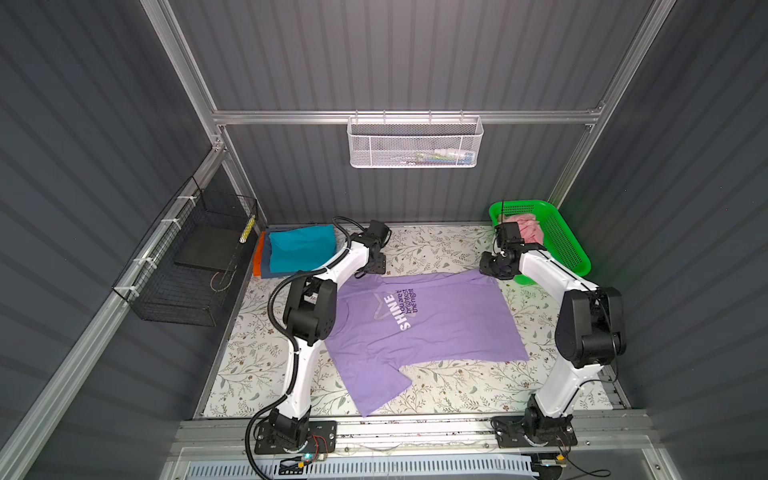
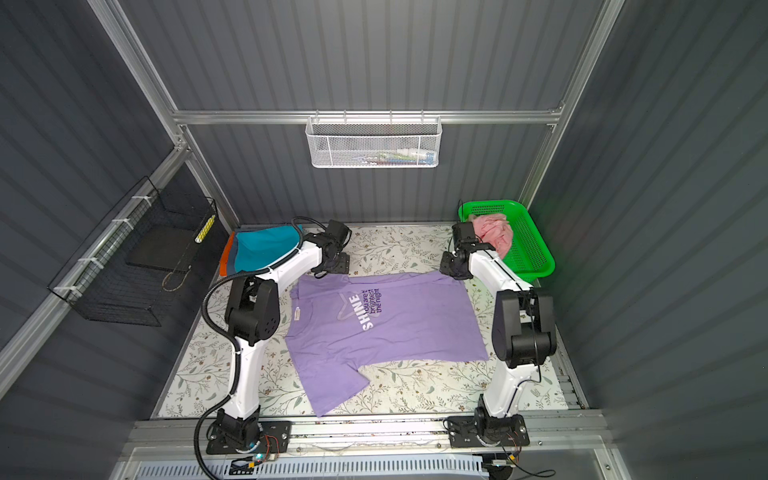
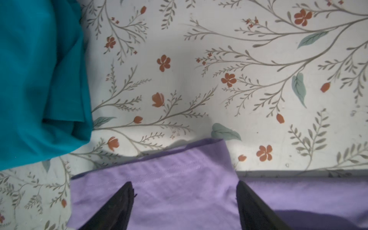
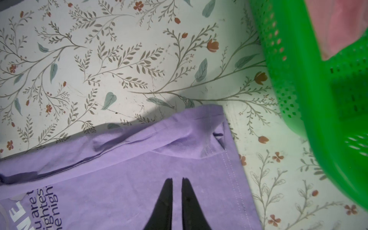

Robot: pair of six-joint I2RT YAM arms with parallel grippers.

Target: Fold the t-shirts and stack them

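Lavender cotton, the SHINE t-shirt (image 1: pixel 419 332), lies spread flat, unfolded, on the desk (image 1: pixel 457 395). Your folded stack (image 1: pixel 301 249), teal on top, sits at the back left corner, so part looks done; a pink t-shirt (image 1: pixel 527 230) waits crumpled in the green basket (image 1: pixel 571 249). Your left end effector (image 3: pixel 184 184) stands wide over its far collar-side corner, holding nothing; your right end effector (image 4: pixel 177 180) is nearly closed above the far hem corner, nothing visibly pinched.

lavender t-shirt (image 1: pixel 419 332) spread flat, SHINE print up, mid table (image 1: pixel 457 390) | teal t-shirt (image 1: pixel 301 249) tops far-left stack, orange t-shirt (image 1: pixel 258 259) edge beneath | pink t-shirt (image 1: pixel 525 226) bunched in green basket (image 1: pixel 569 245) | left gripper (image 1: pixel 362 273), right gripper (image 1: pixel 493 270) at lavender's far corners
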